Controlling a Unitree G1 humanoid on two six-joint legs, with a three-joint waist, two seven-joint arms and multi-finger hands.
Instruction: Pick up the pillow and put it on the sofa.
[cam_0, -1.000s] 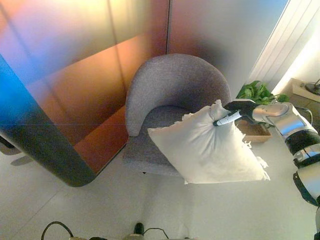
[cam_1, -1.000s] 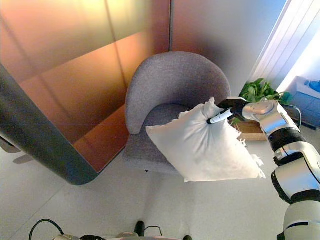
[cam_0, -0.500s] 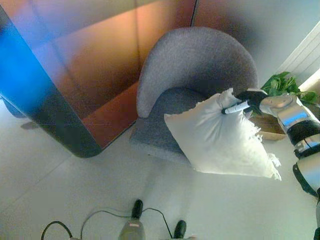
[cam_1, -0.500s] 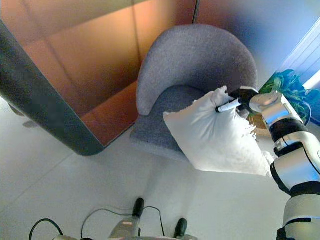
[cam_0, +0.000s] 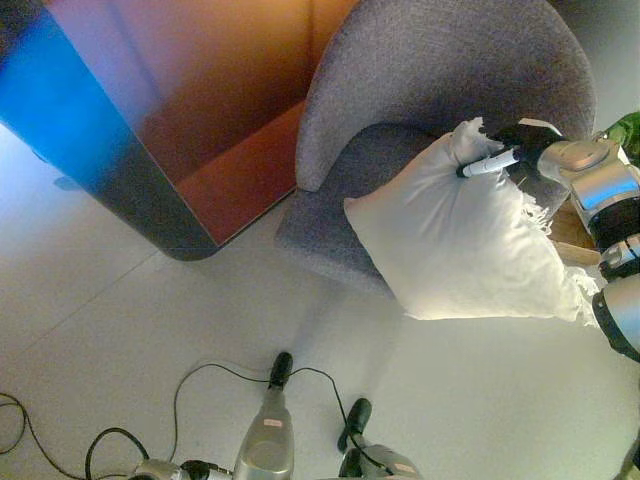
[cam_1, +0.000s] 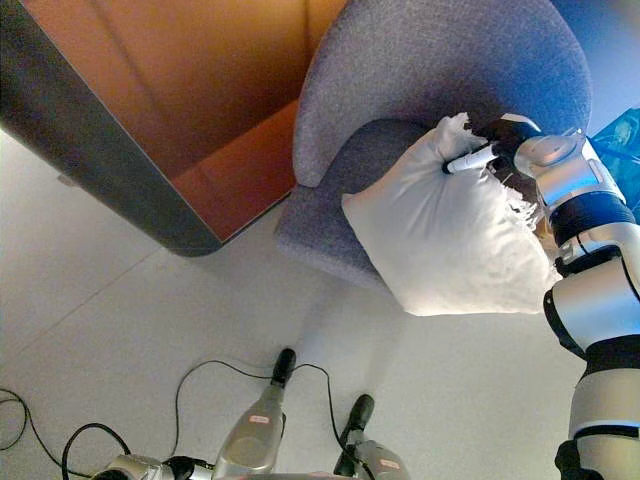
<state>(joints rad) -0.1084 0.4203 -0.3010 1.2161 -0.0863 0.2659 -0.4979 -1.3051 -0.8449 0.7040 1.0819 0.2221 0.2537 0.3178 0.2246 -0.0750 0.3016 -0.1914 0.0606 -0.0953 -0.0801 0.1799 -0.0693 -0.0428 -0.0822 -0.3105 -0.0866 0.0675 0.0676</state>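
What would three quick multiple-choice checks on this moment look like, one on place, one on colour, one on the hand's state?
1. Where is the pillow?
A. Flat on the floor
B. Held up in front of the armchair seat
C. Lying against the backrest

2. What colour is the armchair?
A. Grey
B. Red
C. Green

3. What is the right hand doing?
A. Hanging open, clear of everything
B. Pressing flat on the seat
C. Pinching the pillow's top corner

Answers:
1. B: the white pillow hangs from its upper corner, overlapping the front edge of the seat and the floor in front, not yet laid down.
2. A: the armchair has grey fabric on seat and curved back.
3. C: the right hand has its fingers closed on the bunched corner of the pillow.
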